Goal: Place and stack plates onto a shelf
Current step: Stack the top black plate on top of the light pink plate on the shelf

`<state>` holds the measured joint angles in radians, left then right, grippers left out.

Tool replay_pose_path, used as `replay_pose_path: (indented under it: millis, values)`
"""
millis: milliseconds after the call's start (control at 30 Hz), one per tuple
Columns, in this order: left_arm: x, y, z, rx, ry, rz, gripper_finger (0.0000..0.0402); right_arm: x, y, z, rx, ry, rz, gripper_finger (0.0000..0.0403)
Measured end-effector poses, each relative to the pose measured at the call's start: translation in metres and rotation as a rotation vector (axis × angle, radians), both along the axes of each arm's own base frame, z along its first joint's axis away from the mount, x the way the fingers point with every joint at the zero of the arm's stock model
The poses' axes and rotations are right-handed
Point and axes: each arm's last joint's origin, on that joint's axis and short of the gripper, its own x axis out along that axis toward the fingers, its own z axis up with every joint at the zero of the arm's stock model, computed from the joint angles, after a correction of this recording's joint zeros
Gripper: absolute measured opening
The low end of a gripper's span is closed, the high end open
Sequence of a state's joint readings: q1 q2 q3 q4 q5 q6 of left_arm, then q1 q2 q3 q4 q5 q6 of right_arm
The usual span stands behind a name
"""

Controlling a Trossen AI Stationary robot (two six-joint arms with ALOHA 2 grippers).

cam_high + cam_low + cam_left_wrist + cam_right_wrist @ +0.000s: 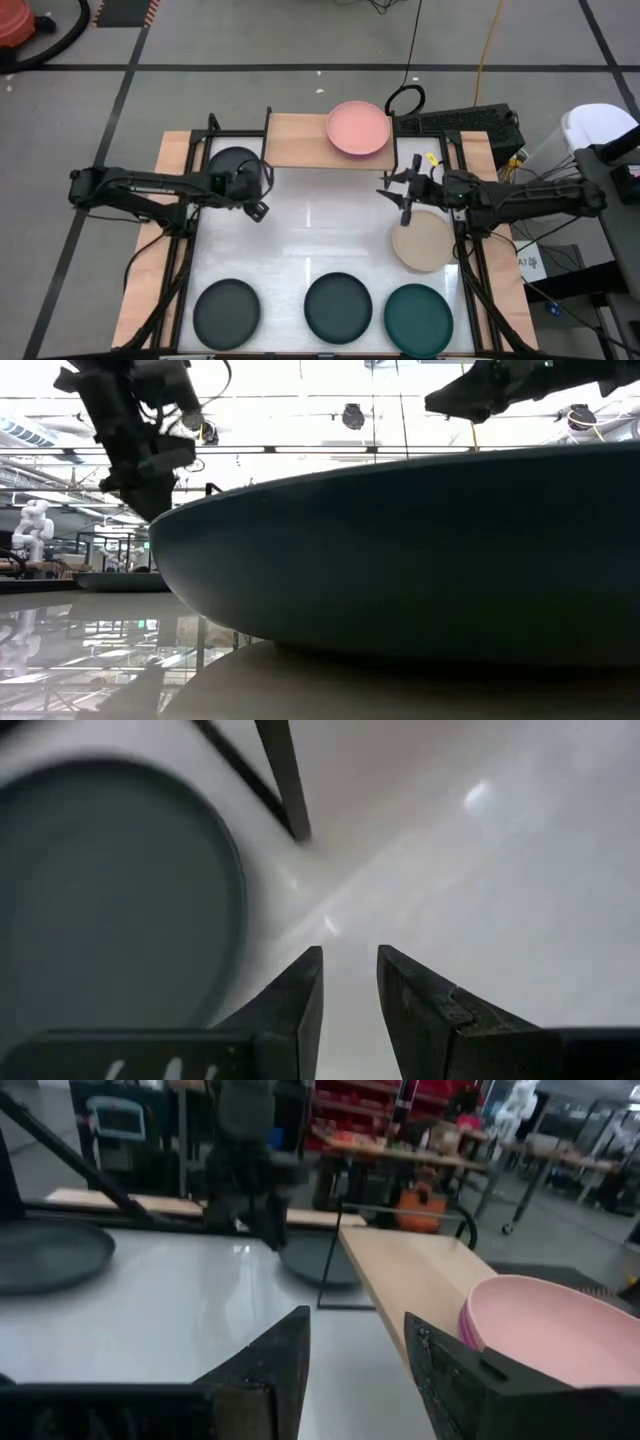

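Plates lie spread over the white table (320, 235), and one pink plate (358, 127) sits on the right end of the wooden shelf (295, 140), just ahead of the right gripper (405, 192). That gripper hangs over the table beside the shelf's front edge, its fingers parted by a moderate gap with nothing between them; a beige plate (424, 241) lies just to the near side of and below it. The left gripper (258, 208) hovers near the shelf's left end, fingers a narrow slit apart and empty, with a dark grey plate (234, 166) close beside it, seemingly flat on the table by the shelf's black leg (285, 775), though the wrist view is blurred. Along the near edge lie two dark grey plates (227, 312) (338, 307) and a teal plate (418, 318).
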<state>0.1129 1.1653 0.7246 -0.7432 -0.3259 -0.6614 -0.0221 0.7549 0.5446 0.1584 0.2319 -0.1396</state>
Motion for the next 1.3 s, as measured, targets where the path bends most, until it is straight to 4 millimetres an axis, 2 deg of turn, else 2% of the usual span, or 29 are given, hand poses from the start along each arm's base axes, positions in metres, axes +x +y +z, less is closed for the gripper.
replay_pose_path:
  millis: [200,533,1100,1200,1300]
  values:
    - [0.003,0.009,-0.025,-0.054,0.2,0.015,0.0101,-0.005,0.0,-0.007,-0.001,-0.013,0.0,0.0144]
    - [0.009,0.027,-0.053,-0.05,0.356,0.071,0.0101,-0.005,0.001,-0.009,0.006,0.013,0.005,0.0144]
    - [0.01,0.037,-0.059,-0.021,0.37,0.122,0.0101,-0.005,0.001,-0.009,0.022,0.01,0.003,0.0144]
    - [0.011,0.035,-0.059,-0.021,0.362,0.131,0.0083,-0.005,0.001,-0.009,0.026,0.009,0.003,0.0144]
    - [0.012,0.033,-0.059,-0.018,0.355,0.118,0.0039,-0.005,0.001,-0.009,0.027,0.008,0.002,0.0144]
